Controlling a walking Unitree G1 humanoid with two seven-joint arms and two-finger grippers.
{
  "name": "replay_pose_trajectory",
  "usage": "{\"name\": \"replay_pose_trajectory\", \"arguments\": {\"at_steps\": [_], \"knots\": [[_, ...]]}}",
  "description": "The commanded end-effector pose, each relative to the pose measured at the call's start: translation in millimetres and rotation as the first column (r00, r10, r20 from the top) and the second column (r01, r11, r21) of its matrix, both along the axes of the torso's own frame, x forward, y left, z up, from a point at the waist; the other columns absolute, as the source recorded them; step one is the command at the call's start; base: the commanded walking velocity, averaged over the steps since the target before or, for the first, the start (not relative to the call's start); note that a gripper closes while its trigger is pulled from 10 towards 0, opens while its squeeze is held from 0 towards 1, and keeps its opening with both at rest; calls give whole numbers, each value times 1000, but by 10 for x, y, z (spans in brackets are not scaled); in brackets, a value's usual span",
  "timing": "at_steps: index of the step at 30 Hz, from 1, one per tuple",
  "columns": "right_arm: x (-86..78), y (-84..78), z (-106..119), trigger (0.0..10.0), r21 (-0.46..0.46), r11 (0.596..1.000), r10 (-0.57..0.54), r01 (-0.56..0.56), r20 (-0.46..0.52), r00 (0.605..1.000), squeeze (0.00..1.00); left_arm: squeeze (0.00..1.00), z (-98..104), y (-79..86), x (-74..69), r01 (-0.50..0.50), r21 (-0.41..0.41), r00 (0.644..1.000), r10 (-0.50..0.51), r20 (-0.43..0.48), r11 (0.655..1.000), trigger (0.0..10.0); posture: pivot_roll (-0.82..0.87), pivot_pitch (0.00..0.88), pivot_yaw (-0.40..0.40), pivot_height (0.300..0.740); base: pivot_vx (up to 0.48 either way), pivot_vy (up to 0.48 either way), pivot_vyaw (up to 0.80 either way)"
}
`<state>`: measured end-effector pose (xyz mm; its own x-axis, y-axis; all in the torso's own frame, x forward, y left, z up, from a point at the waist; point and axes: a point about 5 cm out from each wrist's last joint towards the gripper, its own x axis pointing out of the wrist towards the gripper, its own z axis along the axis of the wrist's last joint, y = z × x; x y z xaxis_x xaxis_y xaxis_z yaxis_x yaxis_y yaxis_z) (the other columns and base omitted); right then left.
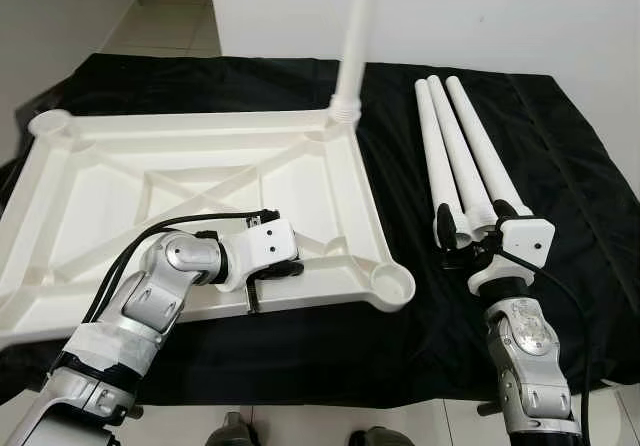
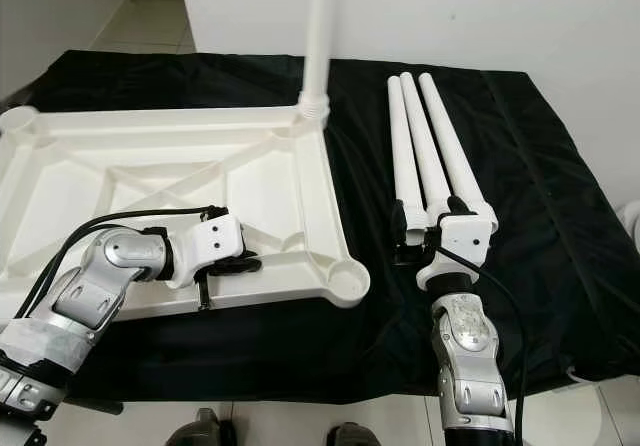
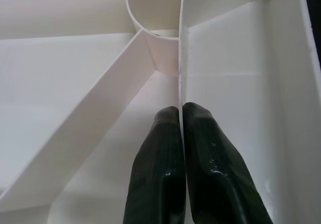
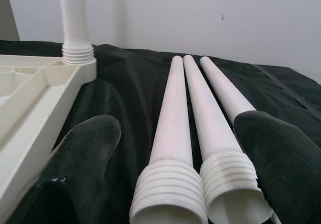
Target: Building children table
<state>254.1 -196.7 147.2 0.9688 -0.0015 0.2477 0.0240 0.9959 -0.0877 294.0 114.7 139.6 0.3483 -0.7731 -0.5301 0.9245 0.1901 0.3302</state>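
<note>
One white plastic leg [image 1: 357, 36] already stands screwed into the far right corner socket of the upturned white ribbed plastic tabletop [image 1: 120, 181], which lies on the black-draped bench [image 1: 560, 166], so I'd judge the job a quarter done with three sockets left. Three loose white tapered plastic legs [image 1: 455, 141] lie side by side on the cloth to its right. The left tool [image 3: 180, 113] is pinching a thin rib near the tabletop's front edge, while the right tool [image 4: 175, 148] is spread wide around the threaded ends of the loose legs.

White tabletop [image 1: 190, 181] upside down, one leg [image 1: 355, 36] upright in far corner; three loose legs [image 1: 462, 151] lying alongside.
</note>
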Motion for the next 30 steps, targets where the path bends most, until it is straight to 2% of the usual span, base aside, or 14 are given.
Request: {"name": "replay_pose_trajectory", "arguments": {"at_steps": [1, 2, 5, 7, 9, 10, 12, 16, 17, 18, 19, 20, 22, 30], "knots": [[-3, 1, -17, 10000, 3, 1000, 1, -1, -14, 1000, 0, 0, -97, 96, 58, -210, -72, 977, 206, -50, 975, 0, 38, 87, -16, 740, 0, 0, 0], [-1, 2, -16, 10000, 2, 1000, 3, -2, -13, 1000, 0, 0, -89, 101, 64, -215, -84, 974, 208, -91, 973, 0, 37, 87, -13, 740, 0, 0, 0], [0, 2, -15, 10000, 2, 1000, 3, -3, -13, 1000, 0, 0, -84, 106, 70, -218, -88, 972, 208, -108, 972, 0, 37, 87, -13, 740, 0, 0, 0], [-4, 1, -14, 10000, 2, 1000, 2, -2, -12, 1000, 0, 0, -77, 117, 92, -223, -76, 973, 217, -79, 972, 0, 36, 89, -13, 740, 0, 0, 0], [-13, -3, -17, 10000, 2, 1000, -1, 1, -12, 1000, 0, 0, -76, 133, 116, -213, -20, 976, 214, 49, 977, 0, 35, 88, -11, 740, 0, 0, 0], [-13, -3, -17, 10000, 2, 1000, -1, 1, -12, 1000, 0, 0, -76, 133, 116, -213, -20, 976, 214, 49, 977, 0, 35, 88, -11, 740, 0, 0, 0], [-15, -4, -19, 10000, 4, 1000, -2, 2, -13, 1000, 0, 0, -71, 120, 109, -190, 7, 975, 188, 120, 982, 0, 35, 87, -11, 740, 0, 0, 0], [-12, -5, -19, 10000, 4, 1000, -2, 2, -13, 1000, 0, 0, -53, 111, 112, -186, 16, 972, 181, 152, 982, 0, 37, 88, -12, 740, 0, 0, 0], [-12, -5, -19, 10000, 4, 1000, -2, 2, -13, 1000, 0, 0, -53, 111, 112, -186, 16, 972, 181, 152, 982, 0, 37, 88, -12, 740, 0, 0, 0], [-4, 0, -17, 10000, 4, 1000, 0, 0, -12, 1000, 0, 0, -44, 108, 118, -196, -16, 976, 196, 98, 981, 0, 37, 86, -13, 740, 0, 0, 0], [-4, 0, -17, 10000, 4, 1000, 0, 0, -12, 1000, 0, 0, -44, 108, 118, -196, -16, 976, 196, 98, 981, 0, 37, 86, -13, 740, 0, 0, 0], [2, 2, -14, 10000, 4, 1000, 3, -3, -11, 1000, 0, 0, -35, 109, 126, -206, -41, 977, 208, 41, 978, 0, 38, 85, -14, 740, 0, 0, 0], [6, 4, -12, 10000, 2, 1000, 4, -4, -11, 1000, 0, 0, -23, 110, 131, -213, -66, 977, 213, -8, 975, 0, 36, 85, -14, 740, 0, 0, 0], [-2, -8, -11, 10000, 4, 1000, 2, -2, -12, 1000, 0, 0, -30, 101, 118, -196, -47, 980, 197, 10, 979, 0, 33, 85, -11, 740, 0, 0, 0]]}}
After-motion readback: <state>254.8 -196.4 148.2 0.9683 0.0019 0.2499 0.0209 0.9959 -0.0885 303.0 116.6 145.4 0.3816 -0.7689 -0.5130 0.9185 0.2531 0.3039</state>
